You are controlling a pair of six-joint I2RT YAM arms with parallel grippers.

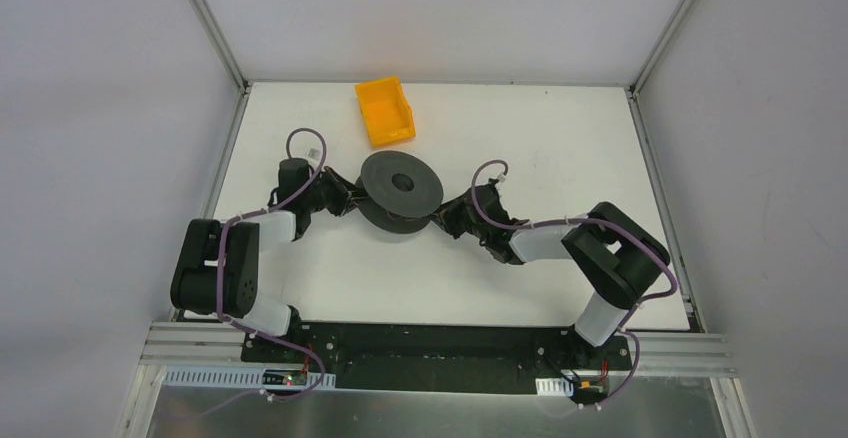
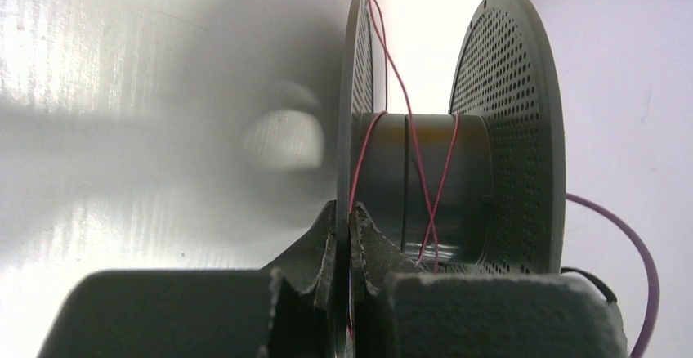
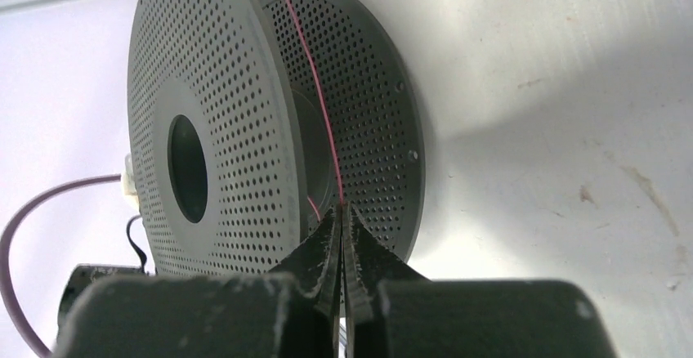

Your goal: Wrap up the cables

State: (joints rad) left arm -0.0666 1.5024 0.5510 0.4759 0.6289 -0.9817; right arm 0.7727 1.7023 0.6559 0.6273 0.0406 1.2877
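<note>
Orange bin (image 1: 385, 110) just beyond the perforated grey spool (image 1: 425, 193) — left tool (image 2: 343, 215) pinches its flange, right tool (image 3: 342, 211) pinches the hair-thin red cable (image 3: 317, 88).

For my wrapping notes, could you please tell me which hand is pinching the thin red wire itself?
The right hand is the one. It is shut on the wire itself, whereas the left hand clamps a disc rim of the spool.

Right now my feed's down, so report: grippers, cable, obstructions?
Left gripper: jaws shut on spool flange. Right gripper: jaws shut on cable, few turns on hub. Orange bin beyond spool, apart.
</note>
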